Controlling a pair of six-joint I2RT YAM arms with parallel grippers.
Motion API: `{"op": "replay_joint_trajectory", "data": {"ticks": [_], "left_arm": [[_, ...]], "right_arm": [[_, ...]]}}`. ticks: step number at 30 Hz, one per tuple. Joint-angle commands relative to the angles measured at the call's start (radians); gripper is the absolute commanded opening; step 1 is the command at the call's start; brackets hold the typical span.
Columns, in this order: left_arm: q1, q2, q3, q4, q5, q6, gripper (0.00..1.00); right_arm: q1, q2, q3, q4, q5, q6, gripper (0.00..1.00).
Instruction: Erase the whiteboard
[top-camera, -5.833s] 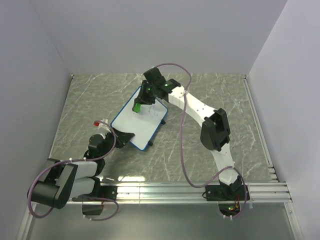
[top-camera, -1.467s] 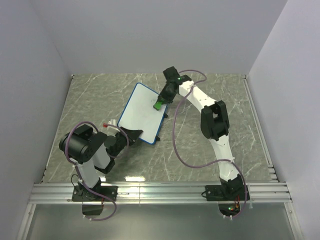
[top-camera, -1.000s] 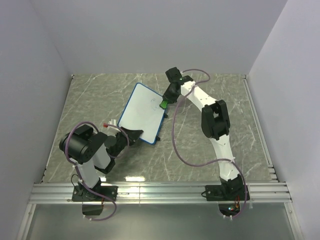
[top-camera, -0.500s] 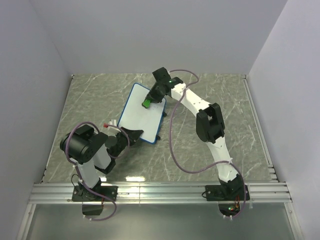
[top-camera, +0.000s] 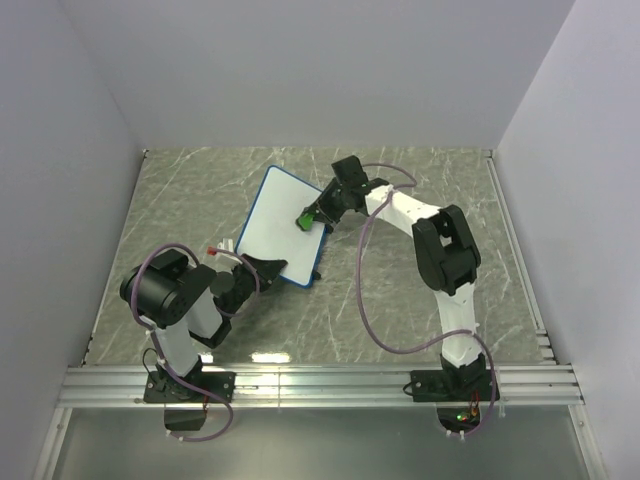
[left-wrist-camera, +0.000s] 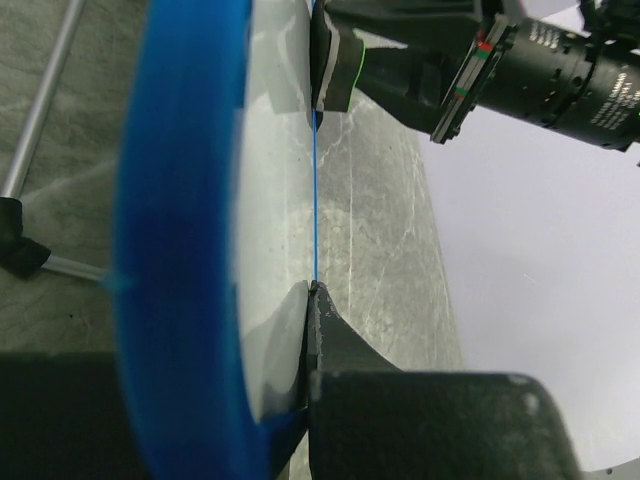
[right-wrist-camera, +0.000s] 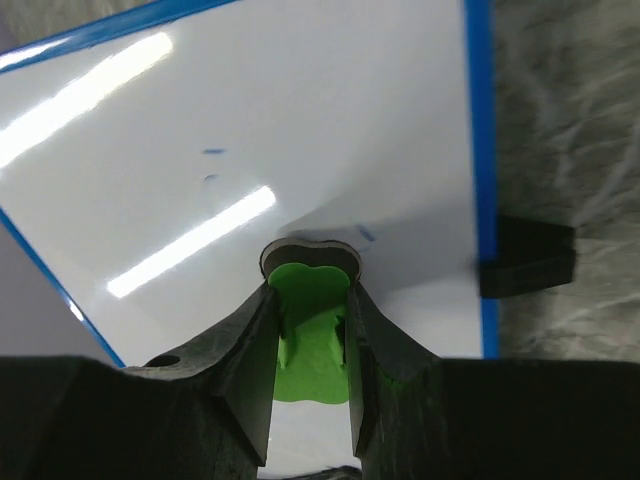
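The whiteboard (top-camera: 270, 235), white with a thin blue frame, lies tilted on the table's middle left. It fills the right wrist view (right-wrist-camera: 300, 130), with faint blue marks left on it. My right gripper (top-camera: 308, 218) is shut on the green eraser (right-wrist-camera: 311, 330) and presses it on the board near its right edge. My left gripper (top-camera: 262, 268) is shut on the whiteboard's near edge; in the left wrist view the blue frame (left-wrist-camera: 180, 250) sits between my jaws and the board is seen edge-on.
A black clip (right-wrist-camera: 525, 258) sticks out at the board's right edge, and another (top-camera: 315, 277) at its near corner. A small red-tipped piece (top-camera: 213, 250) sits on my left arm. Grey walls close the table at back and sides.
My right gripper has swept the eraser from the board's upper part to its right edge. The left arm and the board have held still over the last second.
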Motion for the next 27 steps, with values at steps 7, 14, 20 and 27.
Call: {"op": "replay_joint_trajectory", "data": {"ticks": [7,14,20,27], "left_arm": [[-0.037,0.122,-0.193,-0.175,0.063,0.150,0.01],[-0.037,0.118,-0.191,-0.178,0.068,0.147,0.01],[-0.037,0.113,-0.193,-0.183,0.066,0.147,0.01],[-0.037,0.119,-0.191,-0.176,0.062,0.152,0.01]], "right_arm": [[-0.031,0.140,0.064,-0.193,0.028,-0.047,0.00],[-0.069,0.266,0.358,-0.339,0.069,-0.044,0.00],[-0.121,0.390,0.616,-0.454,0.094,-0.053,0.00],[-0.077,0.284,0.358,-0.356,0.060,-0.090,0.00]]}}
